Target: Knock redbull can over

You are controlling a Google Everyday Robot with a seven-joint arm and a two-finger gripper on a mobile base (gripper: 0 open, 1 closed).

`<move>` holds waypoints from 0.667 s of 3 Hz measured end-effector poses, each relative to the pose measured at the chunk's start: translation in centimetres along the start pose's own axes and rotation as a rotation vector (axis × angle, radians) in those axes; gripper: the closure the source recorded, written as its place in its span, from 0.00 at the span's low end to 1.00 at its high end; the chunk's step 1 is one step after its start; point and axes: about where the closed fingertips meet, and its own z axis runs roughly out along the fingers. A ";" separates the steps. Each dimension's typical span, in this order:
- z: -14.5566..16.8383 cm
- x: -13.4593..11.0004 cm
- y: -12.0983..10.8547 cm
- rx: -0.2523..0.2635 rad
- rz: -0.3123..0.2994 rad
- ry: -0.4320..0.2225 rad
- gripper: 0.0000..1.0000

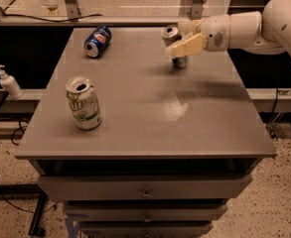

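Observation:
The redbull can (172,33) is slim and silver, at the back right of the grey table (150,118). It leans to the left, its open top tipped away from its base. My gripper (185,45), with its cream-yellow tip, comes in from the right and presses against the can's middle, hiding that part. The white arm stretches off to the right edge of the camera view.
A dark-blue Pepsi can (97,41) lies on its side at the back left. A white-and-green can (84,103) stands upright at the front left. A soap pump bottle (8,82) stands left of the table. Drawers (145,187) sit under the tabletop.

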 end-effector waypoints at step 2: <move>-0.6 -0.2 5.4 -0.097 0.055 0.009 0.00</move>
